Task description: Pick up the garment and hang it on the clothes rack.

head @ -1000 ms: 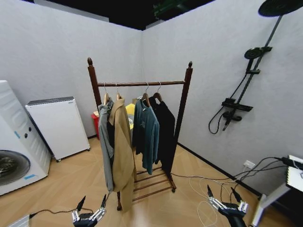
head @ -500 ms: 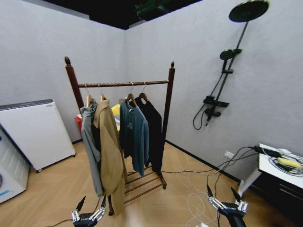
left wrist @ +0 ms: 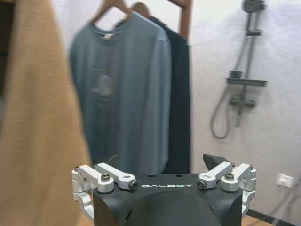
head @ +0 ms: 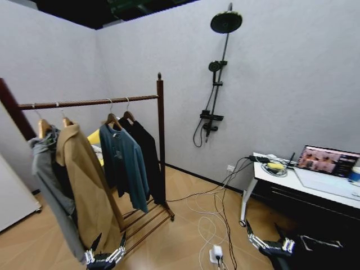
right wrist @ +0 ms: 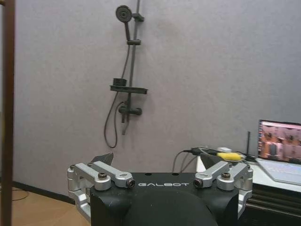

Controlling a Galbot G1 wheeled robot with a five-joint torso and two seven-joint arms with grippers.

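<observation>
1. We read "GALBOT" on each wrist housing.
2. The left gripper [head: 107, 247] sits low before the tan coat [head: 85, 185], fingers spread, empty.
3. The right gripper [head: 265, 233] sits low near the desk [head: 304, 188], fingers spread, empty.
4. The garment [head: 147, 154] hangs on the clothes rack [head: 161, 129], beside the teal shirt [head: 125, 160].

Mock bathroom/test lab: wall shower [head: 216, 84], laptop [head: 328, 161] desk.
</observation>
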